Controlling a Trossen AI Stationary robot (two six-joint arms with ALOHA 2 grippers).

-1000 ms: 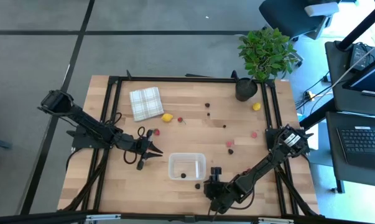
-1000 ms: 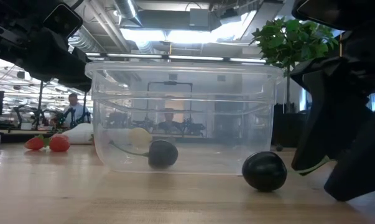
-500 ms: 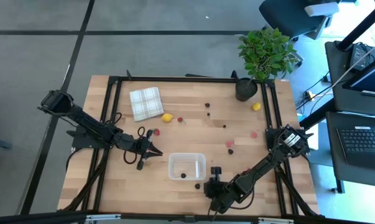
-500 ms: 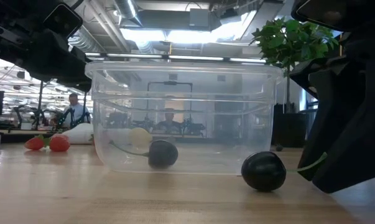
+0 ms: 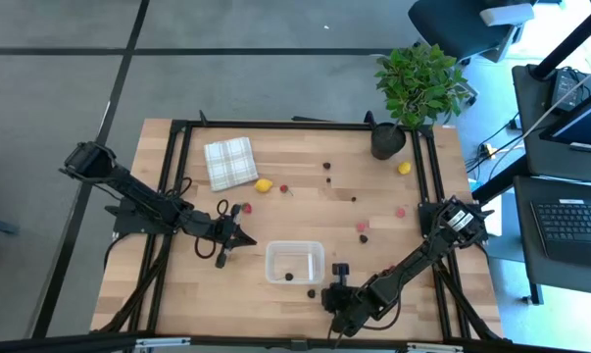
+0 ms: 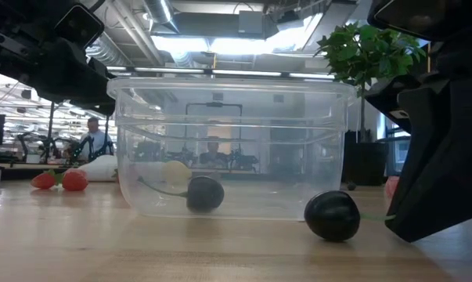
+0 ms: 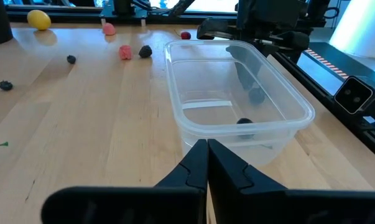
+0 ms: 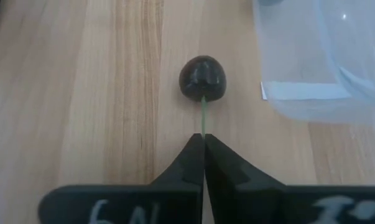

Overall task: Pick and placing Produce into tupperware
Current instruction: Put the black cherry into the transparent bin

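Observation:
The clear tupperware (image 5: 295, 262) stands near the table's front edge, with one dark cherry (image 6: 205, 193) lying on its floor. A second dark cherry (image 8: 203, 78) lies on the wood just outside the tub's near wall, its green stem pointing at my right gripper (image 8: 203, 138), which is shut on it. My left gripper (image 7: 207, 149) is shut on nothing, a little left of the tub and pointing at it. More produce lies scattered on the far half of the table: a lemon (image 5: 264, 184), red and pink berries (image 5: 362, 227) and dark ones (image 5: 327, 167). My right gripper pinches the cherry's green stem at its free end (image 8: 203, 127) between its two fingertips. The fingers slant down from the table's near right and lie along the stem. The cherry's body (image 6: 332, 215) rests on the table beside the tub.
A white-green checked cloth (image 5: 230, 162) lies at the far left and a potted plant (image 5: 391, 137) stands at the far right corner, with a second lemon (image 5: 404, 168) near it. Two strawberries (image 6: 61, 180) lie left of the tub. Black frame rails (image 5: 177, 176) run along the table's sides.
My right gripper has shut on the stem of the cherry outside the tub; its fingers stood apart on either side of the stem a second ago. The cherry has stayed where it was on the table. Neither arm has shifted.

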